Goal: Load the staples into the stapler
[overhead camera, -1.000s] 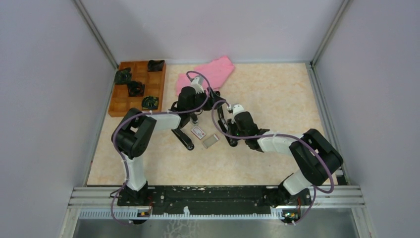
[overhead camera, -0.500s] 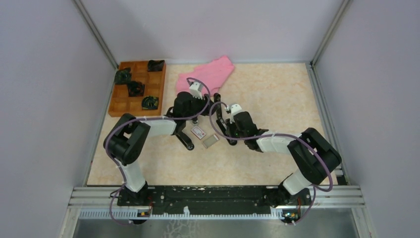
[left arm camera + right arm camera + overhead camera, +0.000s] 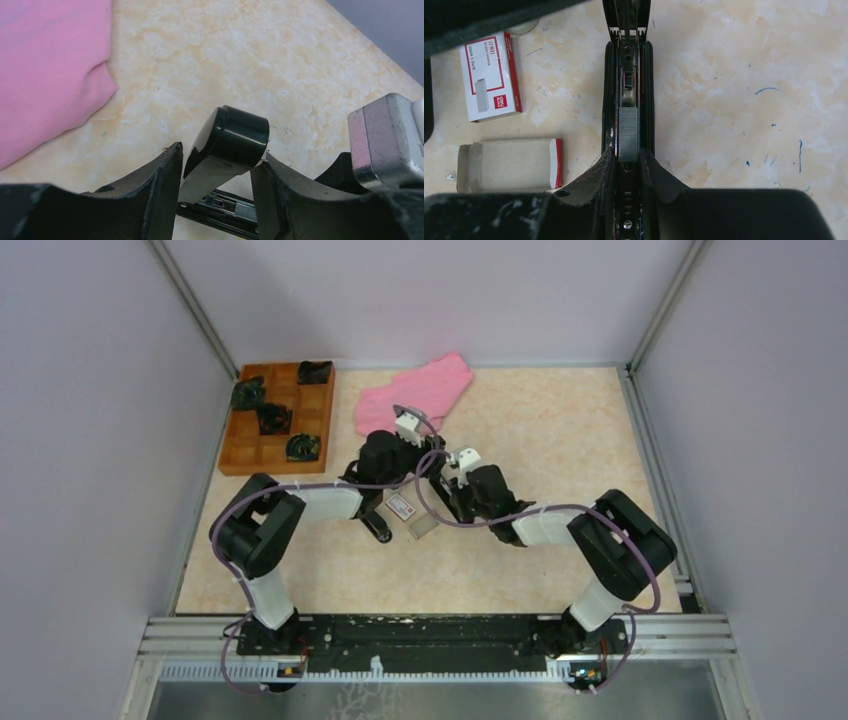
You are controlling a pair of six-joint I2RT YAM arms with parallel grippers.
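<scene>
A beige marbled tabletop (image 3: 560,440), flecked with blue marks (image 3: 766,90), is enclosed by pale lilac walls (image 3: 80,440). At ten o'clock of the staples (image 3: 628,135), a white box (image 3: 490,75) bearing a red "deli" logo is seen. The staples lie in the channel of the stapler (image 3: 610,90), pinched by the right gripper (image 3: 628,154); its raised arm is clamped by the left gripper (image 3: 216,162).

The staples (image 3: 628,134) lie in the stapler (image 3: 647,100) — box (image 3: 489,76) behind sleeve (image 3: 506,162), both just left of it.
</scene>
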